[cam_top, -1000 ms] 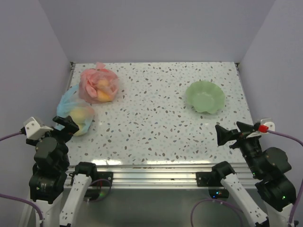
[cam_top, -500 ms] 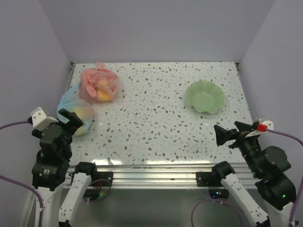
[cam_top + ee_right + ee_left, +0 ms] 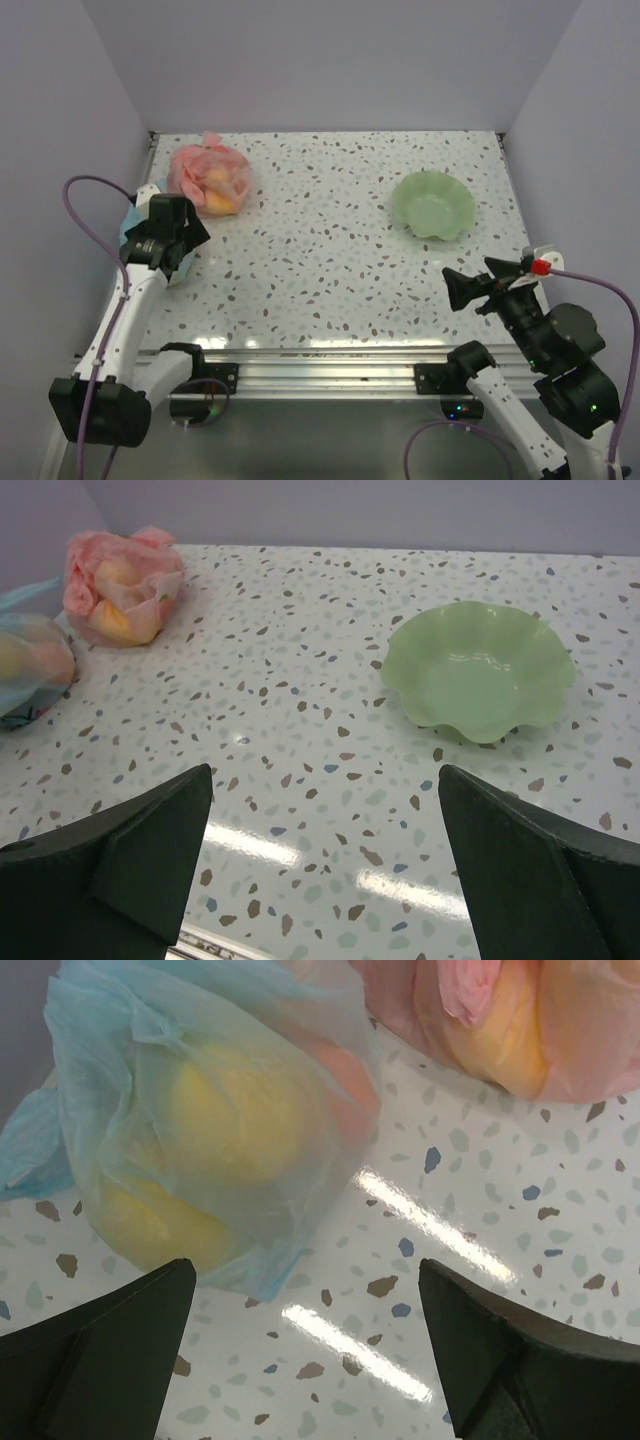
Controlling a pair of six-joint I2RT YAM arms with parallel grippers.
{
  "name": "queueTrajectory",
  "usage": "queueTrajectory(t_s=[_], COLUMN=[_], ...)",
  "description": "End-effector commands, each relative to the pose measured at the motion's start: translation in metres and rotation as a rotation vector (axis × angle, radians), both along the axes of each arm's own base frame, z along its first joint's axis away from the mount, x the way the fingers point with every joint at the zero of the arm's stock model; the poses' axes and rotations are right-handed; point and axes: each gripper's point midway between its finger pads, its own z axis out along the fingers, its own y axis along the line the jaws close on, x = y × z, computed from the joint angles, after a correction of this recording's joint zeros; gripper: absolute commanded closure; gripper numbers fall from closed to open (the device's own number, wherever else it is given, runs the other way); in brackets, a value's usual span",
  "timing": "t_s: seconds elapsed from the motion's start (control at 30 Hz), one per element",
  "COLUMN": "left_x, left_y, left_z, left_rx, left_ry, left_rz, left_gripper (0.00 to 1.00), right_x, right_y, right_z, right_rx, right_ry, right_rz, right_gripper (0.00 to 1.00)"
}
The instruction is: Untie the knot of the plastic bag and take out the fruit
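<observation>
Reaching out now: the left arm has left its tucked pose at the near-left corner within the last second and stretched far-left, so the left gripper [image 3: 307, 1300] hangs right over the plastic bag [image 3: 200, 1130]. Its jaws are spread wide, nothing between them, no contact with the plastic yet. The bag hasn't moved: it sits on the table [image 3: 330, 250] by the left edge, just near of the pink bag [image 3: 208, 180], closed, with the fruit [image 3: 235, 1110] showing through as yellow and orange lumps. Wrist view shows bunched plastic at the bag's far-left side, but the knot itself can't be picked out. The right gripper [image 3: 325, 800] is also wide open and empty, parked at the near-right edge well away from the bag, only nudged slightly left; the green bowl [image 3: 433, 204] sits far-right. Read: approach is still under way on the left side, untying not started. Next likely needs a descent onto the tied part, and probably the right arm coming across to help.
</observation>
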Motion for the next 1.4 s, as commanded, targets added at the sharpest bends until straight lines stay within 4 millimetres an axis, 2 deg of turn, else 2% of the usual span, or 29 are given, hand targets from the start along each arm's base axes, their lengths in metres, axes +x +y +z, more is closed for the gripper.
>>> queueTrajectory(t_s=[0.0,0.07,0.2,0.33,0.47,0.57,0.67,0.7,0.77,0.8,0.87,0.9,0.93,0.97,1.03,1.07,1.13,1.17,1.23,1.33,1.37], left_x=[0.032,0.045,0.065,0.075,0.083,0.089,0.090,0.088,0.083,0.077,0.067,0.063,0.059,0.053,0.042,0.037,0.028,0.026,0.025,0.025,0.026], left_y=[0.022,0.030,0.057,0.083,0.100,0.105,0.103,0.102,0.100,0.098,0.091,0.089,0.085,0.079,0.073,0.066,0.059,0.046,0.030,-0.019,-0.028], left_z=[0.021,0.016,0.019,0.010,-0.013,-0.027,-0.035,-0.037,-0.035,-0.039,-0.037,-0.035,-0.033,-0.027,-0.022,-0.011,-0.003,0.011,0.022,0.047,0.055], left_rx=[0.038,0.046,0.027,-0.006,-0.056,-0.090,-0.103,-0.108,-0.111,-0.110,-0.120,-0.116,-0.120,-0.129,-0.122,-0.127,-0.121,-0.141,-0.171,-0.308,-0.332], left_ry=[-0.086,-0.069,-0.103,-0.110,-0.079,-0.058,-0.044,-0.041,-0.049,-0.039,-0.052,-0.051,-0.053,-0.069,-0.054,-0.084,-0.085,-0.132,-0.163,-0.246,-0.264], left_rz=[0.074,0.094,0.172,0.238,0.271,0.280,0.272,0.274,0.272,0.270,0.250,0.229,0.216,0.191,0.148,0.115,0.059,-0.001,-0.096,-0.317,-0.361], left_gripper=[0.00,0.00,0.00,0.00,0.00,0.01,0.16,0.31,0.51,0.69,0.82,0.92,0.97,1.00,1.00,1.00,1.00,1.00,1.00,1.00,1.00], right_x=[-0.003,-0.003,-0.004,-0.004,-0.002,0.001,0.003,0.003,0.003,0.003,0.003,0.003,0.004,0.004,0.004,0.004,0.005,0.006,0.008,0.009,0.009], right_y=[0.003,0.001,-0.002,-0.004,-0.008,-0.008,-0.007,-0.007,-0.007,-0.007,-0.008,-0.009,-0.010,-0.010,-0.010,-0.008,-0.005,-0.003,0.001,0.009,0.010], right_z=[0.008,0.009,0.010,0.010,0.007,0.004,0.003,0.004,0.005,0.005,0.004,0.003,0.002,0.002,0.002,0.004,0.004,0.002,0.000,-0.001,0.000], right_rx=[-0.003,-0.007,-0.017,-0.027,-0.042,-0.051,-0.056,-0.055,-0.059,-0.060,-0.071,-0.072,-0.075,-0.076,-0.075,-0.071,-0.066,-0.063,-0.057,-0.035,-0.030], right_ry=[-0.031,-0.041,-0.044,-0.047,-0.041,-0.034,-0.027,-0.032,-0.035,-0.035,-0.035,-0.034,-0.031,-0.030,-0.033,-0.037,-0.037,-0.029,-0.021,-0.004,-0.002], right_rz=[0.030,0.020,0.014,0.004,-0.018,-0.025,-0.024,-0.024,-0.022,-0.022,-0.025,-0.027,-0.033,-0.036,-0.033,-0.026,-0.013,-0.008,0.011,0.038,0.042], right_gripper=[0.01,0.01,0.01,0.01,0.01,0.01,0.01,0.01,0.01,0.01,0.01,0.01,0.01,0.01,0.01,0.01,0.01,0.01,0.01,0.01,0.01])
